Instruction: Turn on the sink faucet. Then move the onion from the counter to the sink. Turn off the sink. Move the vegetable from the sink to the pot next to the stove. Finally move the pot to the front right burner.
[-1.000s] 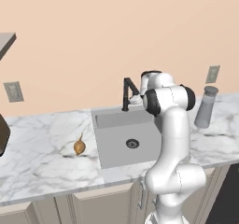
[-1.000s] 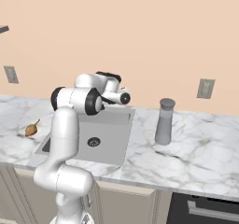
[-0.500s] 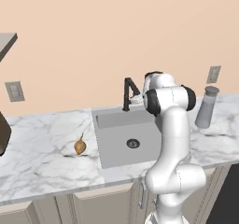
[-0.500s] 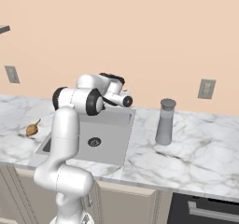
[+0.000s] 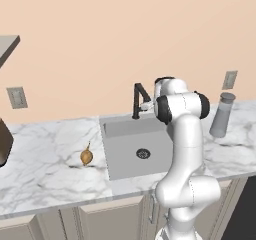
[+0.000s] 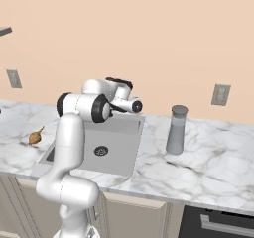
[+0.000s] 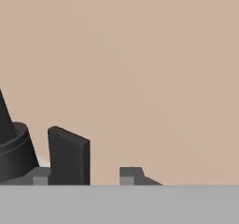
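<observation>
**Gripper at the faucet base; onion on the counter**

Left to right in the left base view: the onion [image 5: 86, 156] lies on the white marble counter [image 5: 45, 159], just left of the sink basin [image 5: 125, 151] and apart from its rim, thin tip pointing up. The basin is grey with a round drain; no water stream can be made out. At the back rim stands the sink faucet [image 5: 138, 98], matte black, tall neck with an angular bent spout. The gripper [image 5: 147, 105] sits just right of the faucet, at about mid-height of the neck. In the hand view, the faucet's dark base [image 7: 14, 153] appears at far left, beside one dark finger [image 7: 69, 157]; the fingers stand partly apart with a dark part of the faucet between them. Contact with the faucet cannot be told. Farther right on the counter stands a grey lidded jar [image 5: 221, 115], well apart from the sink.
</observation>
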Motion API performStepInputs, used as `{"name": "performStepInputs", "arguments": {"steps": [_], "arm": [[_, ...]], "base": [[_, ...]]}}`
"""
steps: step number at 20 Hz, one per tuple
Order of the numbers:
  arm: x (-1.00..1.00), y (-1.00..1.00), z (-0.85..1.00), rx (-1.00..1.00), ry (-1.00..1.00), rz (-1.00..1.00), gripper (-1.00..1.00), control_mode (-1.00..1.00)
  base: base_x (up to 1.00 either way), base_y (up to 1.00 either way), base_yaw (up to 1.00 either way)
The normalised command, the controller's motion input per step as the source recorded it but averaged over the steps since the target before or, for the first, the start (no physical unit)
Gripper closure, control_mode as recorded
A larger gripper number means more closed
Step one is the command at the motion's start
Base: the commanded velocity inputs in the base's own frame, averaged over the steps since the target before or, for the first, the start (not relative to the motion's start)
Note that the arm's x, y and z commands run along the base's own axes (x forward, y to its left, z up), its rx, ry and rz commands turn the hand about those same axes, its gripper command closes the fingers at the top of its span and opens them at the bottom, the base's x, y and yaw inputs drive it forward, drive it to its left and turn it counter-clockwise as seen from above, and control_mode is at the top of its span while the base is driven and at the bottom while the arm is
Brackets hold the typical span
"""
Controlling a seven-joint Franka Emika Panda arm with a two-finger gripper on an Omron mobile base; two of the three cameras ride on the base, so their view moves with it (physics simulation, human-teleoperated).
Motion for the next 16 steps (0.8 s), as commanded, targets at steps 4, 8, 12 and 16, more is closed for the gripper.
{"name": "performStepInputs", "arguments": {"steps": [4, 8, 12, 16], "arm": [[0.00, -0.84, -0.47, 0.04, 0.13, -0.05, 1.00, -1.00], [0.00, -0.92, -0.56, 0.07, 0.08, -0.04, 1.00, -1.00], [0.00, -0.96, -0.65, 0.11, 0.06, -0.03, 1.00, -1.00], [0.00, -0.98, -0.67, 0.12, 0.04, -0.03, 1.00, -1.00]], "base": [[0.00, 0.00, 0.00], [0.00, 0.00, 0.00], [0.00, 0.00, 0.00], [0.00, 0.00, 0.00]]}}
